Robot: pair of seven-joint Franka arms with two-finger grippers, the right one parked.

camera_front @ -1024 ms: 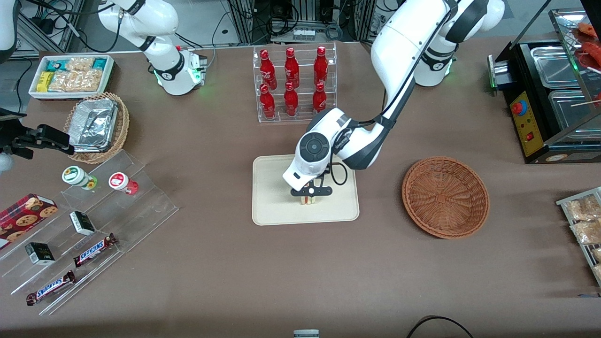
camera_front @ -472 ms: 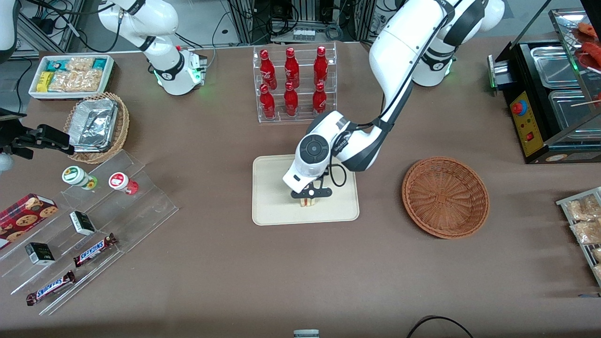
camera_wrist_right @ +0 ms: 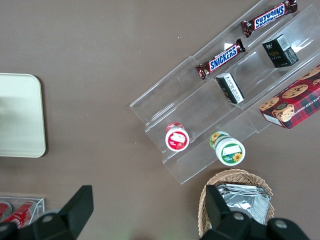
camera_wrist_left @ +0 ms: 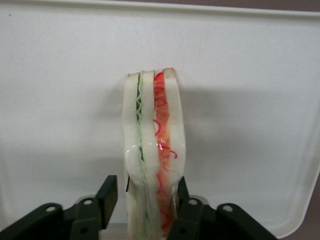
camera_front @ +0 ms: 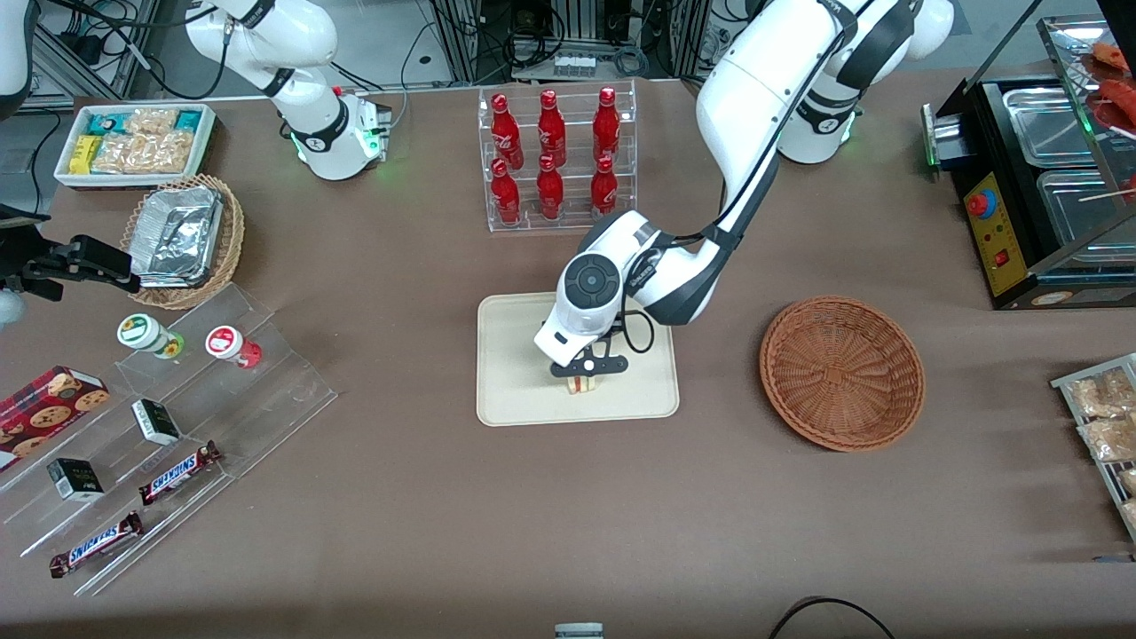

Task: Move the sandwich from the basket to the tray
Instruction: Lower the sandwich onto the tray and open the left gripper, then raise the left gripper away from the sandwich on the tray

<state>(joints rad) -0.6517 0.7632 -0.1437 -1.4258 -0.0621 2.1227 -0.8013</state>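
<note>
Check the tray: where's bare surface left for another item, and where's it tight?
Bare: the tray strip toward the parked arm's end, beside the sandwich, and its edge nearest the front camera. Tight: mid-tray, where the tool hangs over the sandwich, and the part under the arm's wrist.

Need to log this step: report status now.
Left gripper over the flat cream-beige tray, shut on the triangular beige-bread sandwich. Sandwich upright, at the tray surface. Round reddish-brown wicker basket empty. Nothing in the way.
</note>
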